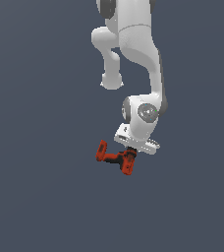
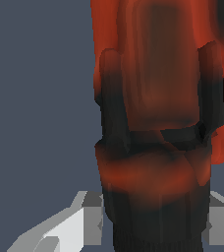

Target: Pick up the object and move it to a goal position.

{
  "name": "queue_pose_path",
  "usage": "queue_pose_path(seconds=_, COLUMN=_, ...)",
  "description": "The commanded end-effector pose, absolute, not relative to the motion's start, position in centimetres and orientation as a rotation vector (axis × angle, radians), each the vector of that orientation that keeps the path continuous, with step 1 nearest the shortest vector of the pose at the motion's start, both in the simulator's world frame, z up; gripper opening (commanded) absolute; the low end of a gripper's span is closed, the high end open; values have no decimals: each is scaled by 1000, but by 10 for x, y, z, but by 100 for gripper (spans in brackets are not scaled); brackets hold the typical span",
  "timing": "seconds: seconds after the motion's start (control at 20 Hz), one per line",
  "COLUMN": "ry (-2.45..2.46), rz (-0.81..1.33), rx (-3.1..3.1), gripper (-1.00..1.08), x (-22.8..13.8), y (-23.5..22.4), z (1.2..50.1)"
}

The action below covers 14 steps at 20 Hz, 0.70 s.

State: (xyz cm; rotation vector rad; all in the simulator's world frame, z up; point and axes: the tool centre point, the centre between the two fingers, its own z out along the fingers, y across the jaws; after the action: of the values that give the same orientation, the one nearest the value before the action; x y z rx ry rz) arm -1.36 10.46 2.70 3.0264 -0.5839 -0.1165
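Under white hand, jaws (image 1: 130, 150) clamped on drill (image 1: 115, 157); fingertips hidden, drill cropped in wrist view

only a flat dark blue-grey surface (image 1: 40, 197) behind everything, plain, no marks, edges or shadows. same tone fills wrist view bg (image 2: 35, 98). can't tell if it's floor or backdrop.

Only the drill (image 1: 115, 157) under end effector (image 1: 131, 150), nothing else nearby.
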Motion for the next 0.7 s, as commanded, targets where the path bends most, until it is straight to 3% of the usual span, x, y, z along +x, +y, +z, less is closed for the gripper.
queue_pose_path(seconds=0.0, ry=-585, rz=-116, rx=3026, gripper=-100, x=-14, y=104, z=26)
queue_pose_path(seconds=0.65, ry=-584, rz=-115, rx=3027, gripper=-100, x=-15, y=106, z=33)
